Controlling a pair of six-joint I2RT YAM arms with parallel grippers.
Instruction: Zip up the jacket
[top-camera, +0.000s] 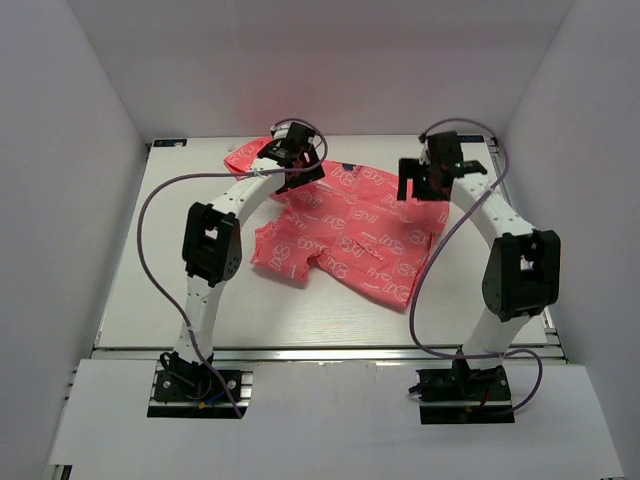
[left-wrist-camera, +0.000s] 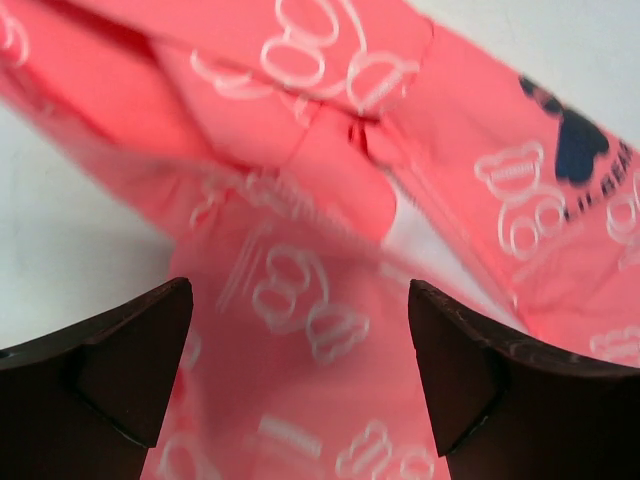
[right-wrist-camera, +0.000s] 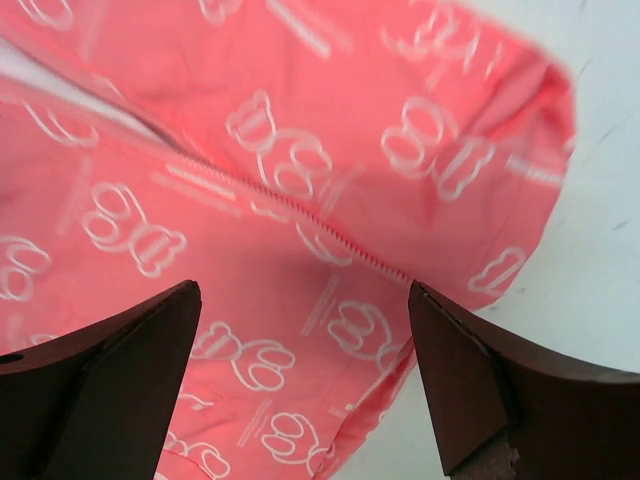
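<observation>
The coral-pink jacket (top-camera: 345, 235) with a white printed pattern lies flat on the white table (top-camera: 160, 270), towards the back middle. My left gripper (top-camera: 298, 172) hovers open over its upper left part near the hood. In the left wrist view the left gripper (left-wrist-camera: 300, 290) is open and empty above the fabric (left-wrist-camera: 300, 200), with the dark blue logo (left-wrist-camera: 575, 145) and a strip of white lining (left-wrist-camera: 420, 240) at the right. My right gripper (top-camera: 425, 185) is open over the jacket's right end. In the right wrist view the right gripper (right-wrist-camera: 305, 290) is open and empty above the zipper teeth (right-wrist-camera: 300, 210).
White walls (top-camera: 70, 150) close in the table on the left, back and right. The table's metal front rail (top-camera: 330, 353) runs just ahead of the arm bases. Purple cables (top-camera: 145, 215) loop beside each arm. Bare table (right-wrist-camera: 600, 230) shows right of the jacket's edge.
</observation>
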